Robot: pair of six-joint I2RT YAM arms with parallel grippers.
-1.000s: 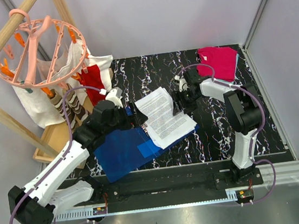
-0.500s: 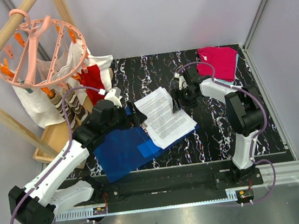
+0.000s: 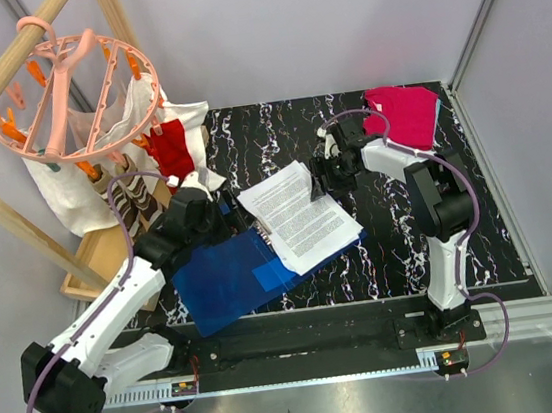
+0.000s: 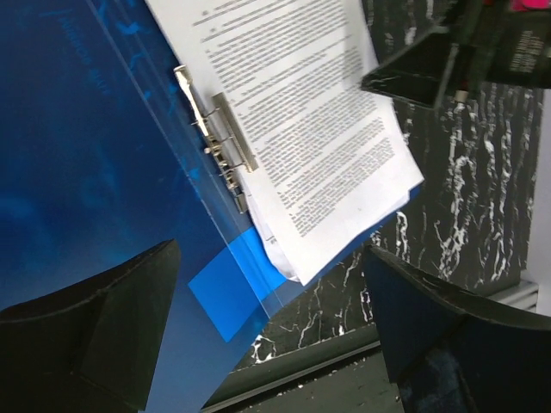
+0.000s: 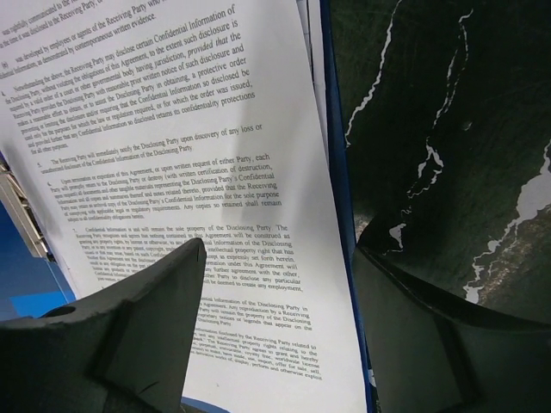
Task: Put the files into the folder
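Observation:
The files (image 3: 298, 219) are a stack of white printed sheets lying on the right half of the open blue folder (image 3: 226, 278), beside its metal clip (image 4: 225, 142). My left gripper (image 3: 224, 211) hovers open over the folder's left half; in its wrist view the files (image 4: 301, 129) and the folder (image 4: 86, 172) lie beyond its spread fingers (image 4: 95, 335). At the files' far right edge my right gripper (image 3: 320, 186) stands open. Its wrist view shows the files (image 5: 198, 172) and the folder's blue edge (image 5: 336, 198) below the gap between its fingers (image 5: 112, 335).
Folded pink and teal clothes (image 3: 406, 115) lie at the back right corner. A wooden rack with a pink peg hanger (image 3: 70, 91) and hanging laundry (image 3: 163, 150) stands at the left. The arms' black mounting rail (image 3: 302, 339) runs along the near edge of the marble table (image 3: 381, 244).
The left arm has drawn back a little to the left. The right gripper has shifted slightly away and opened a touch wider. The files' left edge has stayed in place.

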